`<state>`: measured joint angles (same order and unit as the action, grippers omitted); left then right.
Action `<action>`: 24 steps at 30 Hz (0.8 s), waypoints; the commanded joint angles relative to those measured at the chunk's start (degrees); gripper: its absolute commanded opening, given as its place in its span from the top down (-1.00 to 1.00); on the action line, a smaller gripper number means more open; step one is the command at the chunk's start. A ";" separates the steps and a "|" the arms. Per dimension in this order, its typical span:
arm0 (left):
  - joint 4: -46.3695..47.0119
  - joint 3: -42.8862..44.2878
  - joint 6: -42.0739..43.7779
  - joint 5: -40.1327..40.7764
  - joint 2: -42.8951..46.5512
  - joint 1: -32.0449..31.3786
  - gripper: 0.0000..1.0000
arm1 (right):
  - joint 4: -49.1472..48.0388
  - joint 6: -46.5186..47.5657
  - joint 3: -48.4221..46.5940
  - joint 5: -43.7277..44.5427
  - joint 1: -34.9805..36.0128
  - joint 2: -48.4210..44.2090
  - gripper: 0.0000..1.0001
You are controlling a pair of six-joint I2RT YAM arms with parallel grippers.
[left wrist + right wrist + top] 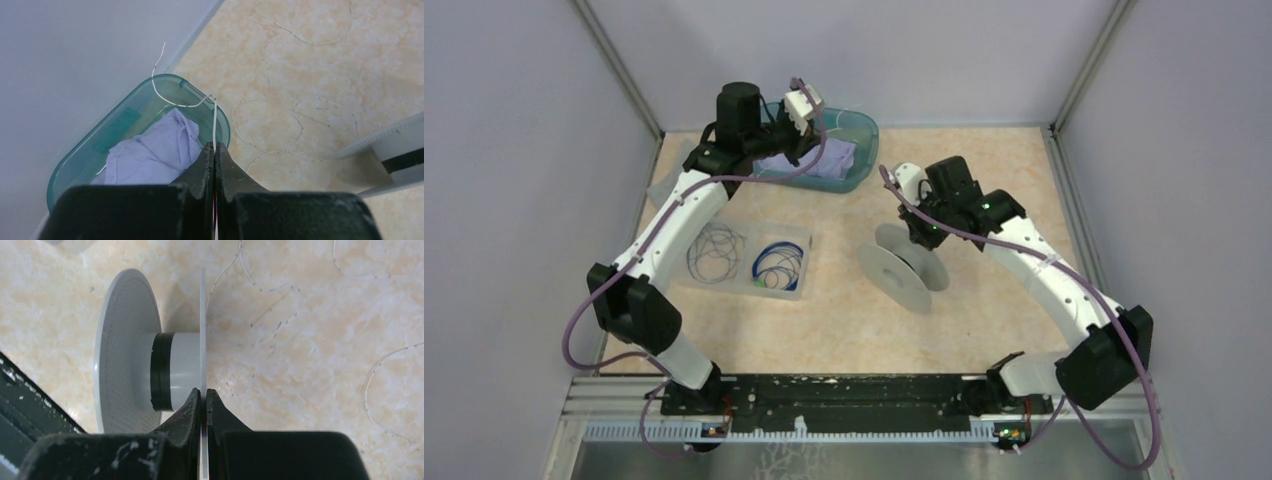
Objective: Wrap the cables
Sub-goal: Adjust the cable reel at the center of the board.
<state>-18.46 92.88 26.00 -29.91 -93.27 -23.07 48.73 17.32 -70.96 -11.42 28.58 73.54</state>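
My left gripper (pixel 215 145) is shut on a thin whitish cable (pixel 215 120). The cable rises from the fingertips, bends left over the rim of a teal bin (pixel 75 165) and ends free near the wall. My right gripper (pixel 203 390) is shut on the thin edge-on flange (pixel 202 315) of a grey spool (pixel 904 265), beside its hub (pixel 182 370). The spool lies on its side at mid-table. Two more cables, a greyish loop (pixel 716 252) and a blue loop (pixel 778 264), lie coiled in a clear tray (pixel 805 240).
The teal bin (pixel 864 135) at the back holds a lavender cloth (pixel 150 150). Grey walls close in the table on the left, back and right. The arms' purple cords hang alongside the arms. A black rail (pixel 844 392) runs along the near edge.
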 commanded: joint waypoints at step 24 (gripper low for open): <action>-26.42 2.21 31.29 -16.48 3.74 3.21 0.99 | -12.61 -1.73 -9.18 2.85 0.60 10.51 1.00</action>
<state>-30.28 94.11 40.69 -39.99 -91.92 -19.99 36.56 15.38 -79.59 -5.30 29.34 86.65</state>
